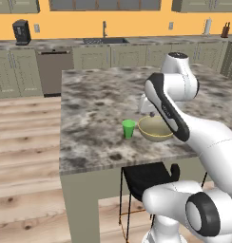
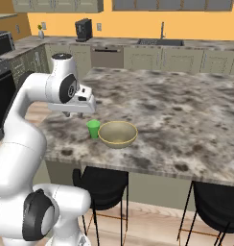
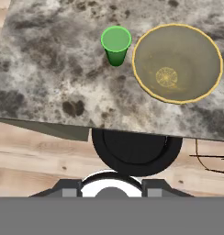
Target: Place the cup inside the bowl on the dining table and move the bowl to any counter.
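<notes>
The cup [image 3: 116,44] is standing upright on the table [image 3: 49,78] near its front edge, just left of the bowl [image 3: 177,63] and apart from it. The gripper [image 2: 73,114] is hovering above the table, on the robot's side of the cup, holding nothing; whether its jaws are parted I cannot tell. A black stool [image 3: 136,150] is sitting under the front edge.

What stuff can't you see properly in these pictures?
- Gripper: in the right base view the jaws are too small to tell if open; in the left base view the arm hides it.
- Bowl: its right side is covered by the arm in the left base view.
- Stool: partly under the dining table in the hand view.
</notes>
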